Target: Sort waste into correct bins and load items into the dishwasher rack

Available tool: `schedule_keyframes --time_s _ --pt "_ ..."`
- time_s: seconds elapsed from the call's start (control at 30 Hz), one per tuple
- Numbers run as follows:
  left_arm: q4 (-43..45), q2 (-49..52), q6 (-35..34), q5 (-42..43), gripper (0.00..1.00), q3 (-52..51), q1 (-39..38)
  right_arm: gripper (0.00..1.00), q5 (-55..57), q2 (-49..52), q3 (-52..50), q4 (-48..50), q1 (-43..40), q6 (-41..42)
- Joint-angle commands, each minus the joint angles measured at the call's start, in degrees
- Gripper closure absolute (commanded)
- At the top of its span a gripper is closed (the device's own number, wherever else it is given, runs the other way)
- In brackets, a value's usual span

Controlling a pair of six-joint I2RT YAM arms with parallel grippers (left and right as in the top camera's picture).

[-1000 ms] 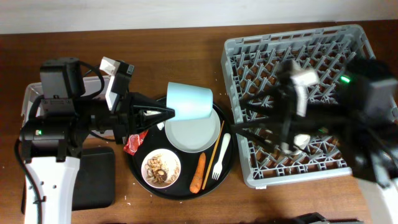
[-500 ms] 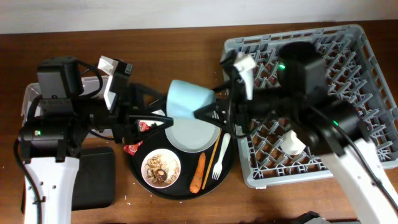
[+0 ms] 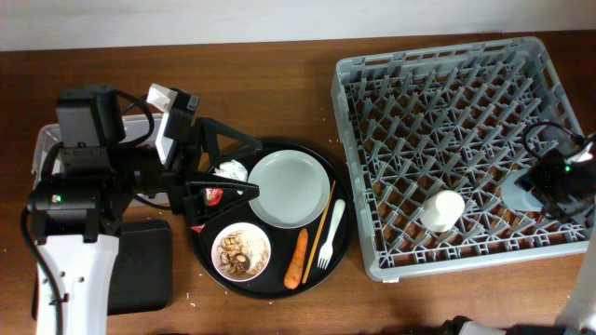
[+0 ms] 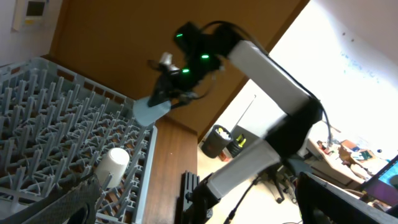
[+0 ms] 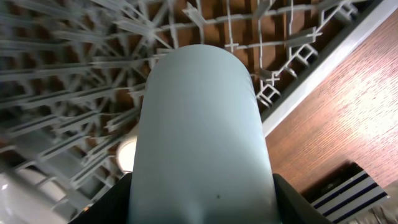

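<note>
Handover done: light blue cup (image 5: 202, 124) has left the left tool (image 3: 258, 169) and now sits clamped in the right tool (image 3: 543, 183), with dishwasher rack (image 3: 466, 256) pegs directly beneath. Left tool's fingers are apart and empty. Likely next step is release.

tabletop (image 3: 279, 74): showed brown wood grain, faintly shiny
dishwasher rack (image 3: 466, 253): was grey plastic, matt
light blue cup (image 5: 199, 143): looked smooth, matt plastic
round tray (image 3: 265, 287): was black, glossy
plate (image 3: 287, 189): was pale, smooth, lightly sheened
chopstick (image 3: 328, 207): was bare wood
</note>
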Motion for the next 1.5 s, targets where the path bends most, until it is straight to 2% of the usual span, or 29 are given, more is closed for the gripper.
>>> schedule_keyframes --time_s 0.0,0.07,0.2,0.27,0.4,0.47,0.5,0.57,0.6,0.63,0.67,0.73,0.77,0.8,0.83,0.87,0.93,1.0,1.1,1.13,1.2,1.27,1.37,1.47 --pt "0.13 -0.66 0.31 0.79 0.01 0.59 -0.15 0.56 1.73 8.15 0.02 1.66 -0.33 -0.15" --pt "0.13 -0.66 0.31 0.79 0.01 0.59 -0.15 0.55 1.79 12.61 -0.04 1.79 -0.31 -0.20" --pt "0.13 -0.66 0.31 0.81 0.01 0.59 -0.15 0.42 1.22 13.42 -4.37 5.11 0.35 -2.21" --pt "0.11 -0.66 0.04 0.81 0.01 0.59 -0.15 0.30 -0.83 12.50 -4.09 5.75 2.64 -5.38" --pt "0.11 -0.66 -1.20 0.81 0.01 0.59 -0.15 0.19 -1.90 4.46 0.81 4.37 4.94 -5.18" --pt "0.11 -0.66 -1.20 0.24 0.01 0.59 -0.15 0.21 -10.19 -0.39 5.27 1.75 4.96 -9.64" --pt "-0.87 -0.68 -1.44 -2.91 0.01 0.59 -0.22 0.20 -18.38 -5.18 9.40 -0.07 4.96 -13.09" --pt "-9.27 -1.20 -3.21 -35.21 0.01 0.59 -3.89 0.13 -24.44 -13.44 14.43 -1.49 4.96 -13.73" --pt "-12.39 -1.11 -8.46 -55.82 0.01 0.57 -6.71 0.10 -25.31 -17.57 14.93 -1.57 4.96 -13.51" --pt "-13.66 -0.72 -9.84 -73.07 0.01 0.07 -12.00 0.09 -25.31 -20.44 14.93 -2.03 4.96 -13.20" --pt "-11.87 0.35 -9.90 -76.91 0.01 -1.31 -16.65 0.09 -25.40 -22.75 14.93 -2.73 4.96 -13.09" --pt "-10.58 3.28 -10.23 -77.22 0.02 -2.34 -19.26 0.09 -26.82 -23.63 14.93 -4.15 4.96 -13.11" --pt "-10.80 7.69 -11.67 -80.13 0.29 -2.40 -19.28 0.09 -26.86 -23.28 14.82 -5.38 4.96 -13.11" --pt "-10.69 11.41 -15.76 -83.84 0.29 -2.40 -18.93 0.09 -27.02 -22.80 14.82 -5.84 5.01 -13.11" --pt "-10.60 15.28 -16.81 -83.17 0.38 -2.40 -18.69 0.09 -27.04 -22.45 14.82 -5.92 5.09 -13.11" --pt "-10.64 18.23 -16.87 -81.81 0.41 -2.40 -18.71 0.09 -27.12 -22.05 14.82 -6.01 6.25 -13.14" --pt "-10.40 22.21 -17.73 -81.92 0.42 -2.38 -18.73 0.09 -27.36 -20.98 14.82 -6.36 11.47 -15.43" --pt "-11.56 22.21 -17.73 -81.96 0.48 -2.38 -18.73 0.09 -26.40 -19.80 14.82 -8.46 15.93 -17.79" --pt "-20.13 20.44 -19.58 -87.84 0.47 -2.38 -18.64 0.09 -24.35 -19.45 14.82 -11.19 17.05 -17.86" --pt "-20.24 20.13 -19.58 -88.15 0.47 -2.38 -18.64 0.08 -24.37 -19.45 14.82 -11.67 17.05 -19.17" --pt "-15.39 20.13 -18.67 -88.19 0.43 -2.62 -18.64 0.12 -24.37 -19.34 14.82 -12.07 17.05 -19.71" --pt "-6.32 20.26 -17.68 -90.84 0.42 -6.64 -18.64 0.13 -24.35 -19.02 14.82 -12.35 17.05 -19.71" --pt "9.03 21.49 -17.70 -89.37 0.43 -15.21 -18.64 0.13 -24.37 -18.23 14.82 -12.46 17.05 -19.69" --pt "12.20 25.09 -17.70 -87.38 0.46 -16.11 -18.64 0.14 -24.39 -16.41 14.82 -13.92 17.07 -19.71"
